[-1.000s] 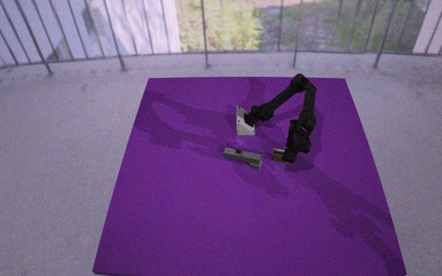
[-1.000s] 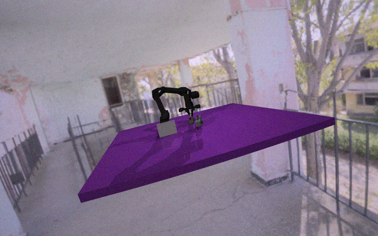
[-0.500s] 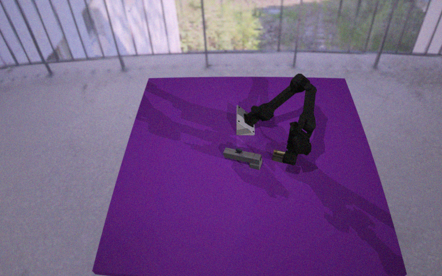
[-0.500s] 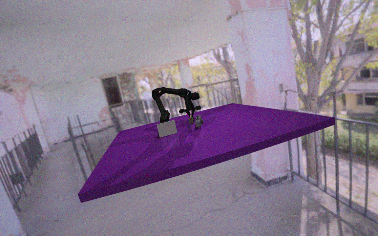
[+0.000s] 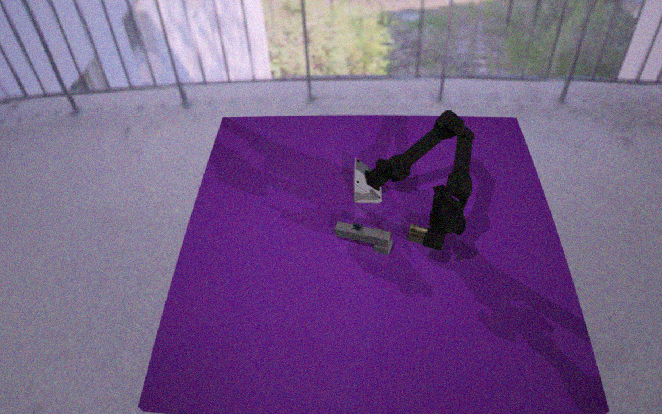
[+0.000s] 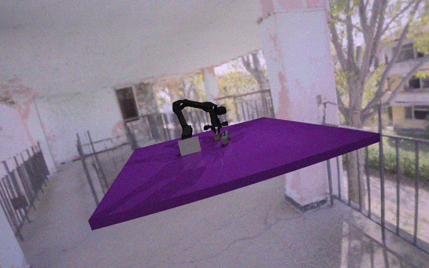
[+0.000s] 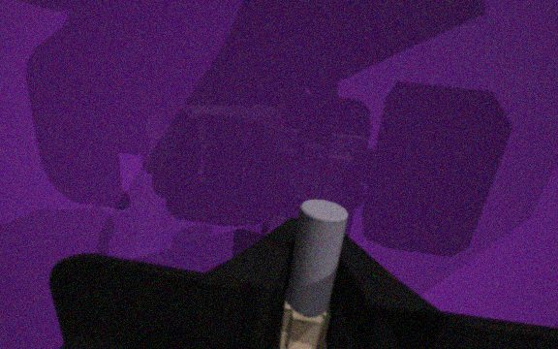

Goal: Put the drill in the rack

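My gripper (image 5: 430, 240) (image 6: 216, 131) (image 7: 310, 231) is shut on the drill. The drill (image 7: 317, 264) shows a grey round end above the fingers and a paler tan part below it in the wrist view. In the top view the low tan rack (image 5: 415, 238) (image 6: 216, 137) is at the fingertips, and the drill lies in it or just above it; I cannot tell which. The long grey block (image 5: 366, 236) (image 6: 225, 140) stands left of the rack in the top view. The dark key (image 5: 357, 226) sits on its top. The fingers hide part of the rack.
A pale slanted panel (image 5: 359, 194) (image 6: 189, 146) with dark dots stands beside the arm's base, behind the grey block in the top view. The purple table (image 5: 281, 319) (image 6: 259, 156) bears everything. Arm shadows fall across it.
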